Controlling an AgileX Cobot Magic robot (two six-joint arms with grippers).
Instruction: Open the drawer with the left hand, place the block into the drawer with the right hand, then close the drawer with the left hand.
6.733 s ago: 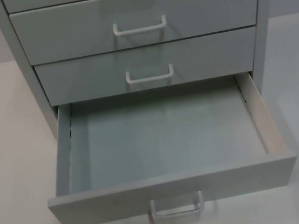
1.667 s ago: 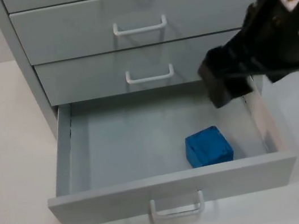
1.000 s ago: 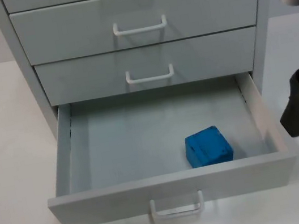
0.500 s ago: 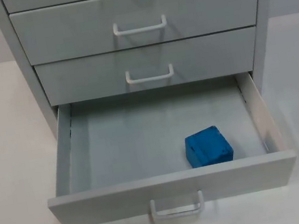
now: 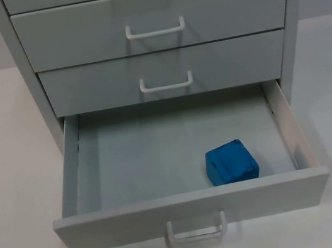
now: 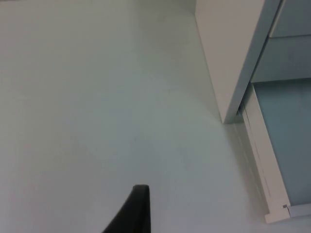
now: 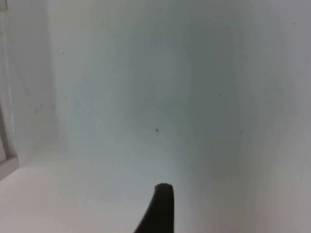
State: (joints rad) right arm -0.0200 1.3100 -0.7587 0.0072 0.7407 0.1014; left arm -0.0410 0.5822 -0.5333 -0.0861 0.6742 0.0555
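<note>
**Block in the open drawer; the closing was left for the left arm**

The blue block (image 5: 231,162) lay inside the open bottom drawer (image 5: 193,211), near the drawer's front panel and toward its right side wall, not touching the wall as far as could be judged. The drawer's handle (image 5: 196,228) ran crosswise along the front panel, so I judged that a push straight toward the cabinet (image 5: 15,60) would close it.

The left gripper (image 6: 136,213) hung over the white table (image 6: 97,97), beside the cabinet's left side and near the drawer's left rail; it was the nearer arm to the handle. The right gripper (image 7: 163,211) was moving above bare table. Whether either gripper's fingers were open could not be told; neither appeared to hold anything.

No brand, label or readable writing was seen.
</note>
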